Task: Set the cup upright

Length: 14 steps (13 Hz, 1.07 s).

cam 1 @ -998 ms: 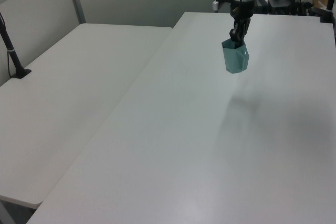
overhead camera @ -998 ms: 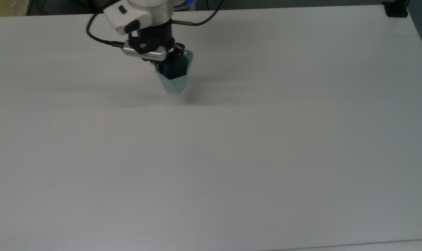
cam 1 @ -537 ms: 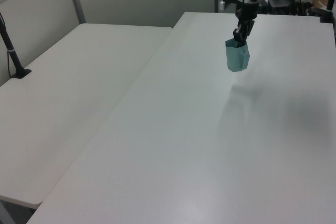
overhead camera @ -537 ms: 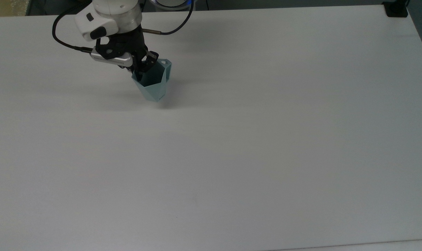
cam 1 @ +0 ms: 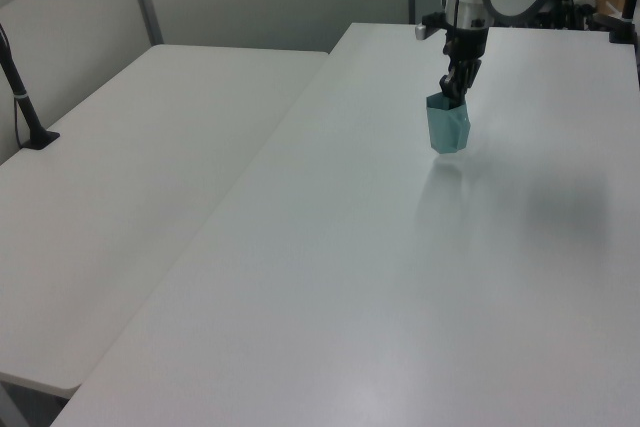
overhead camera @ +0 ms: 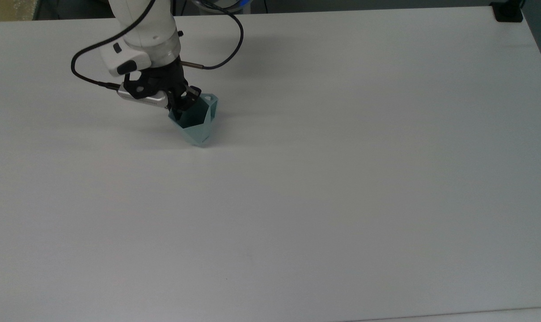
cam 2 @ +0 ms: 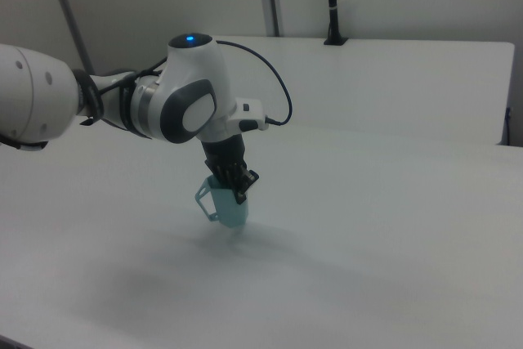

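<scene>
Lowered since before, the cup sits mouth-up, rim pinched by the claw.

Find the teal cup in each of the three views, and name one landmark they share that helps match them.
Top view: cup upper left of centre.
Left view: cup upper right, over the right-hand table.
Right view: cup left of centre.
Shared landmark: the gripper gripping its rim; the white table beneath.

even, soft light (faint shadows), slight blur
</scene>
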Each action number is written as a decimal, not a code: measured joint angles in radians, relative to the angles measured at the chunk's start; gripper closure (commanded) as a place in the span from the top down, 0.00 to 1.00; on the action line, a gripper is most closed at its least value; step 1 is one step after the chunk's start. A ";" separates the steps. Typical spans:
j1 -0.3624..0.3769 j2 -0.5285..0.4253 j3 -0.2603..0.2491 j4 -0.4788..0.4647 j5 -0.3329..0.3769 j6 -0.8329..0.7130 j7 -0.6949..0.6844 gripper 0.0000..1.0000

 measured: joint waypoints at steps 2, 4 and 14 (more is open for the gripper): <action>0.001 0.017 0.002 0.000 0.000 0.008 0.000 0.21; 0.001 0.020 0.002 -0.001 0.001 0.008 0.000 0.99; 0.003 -0.066 0.006 0.085 0.002 -0.196 -0.001 1.00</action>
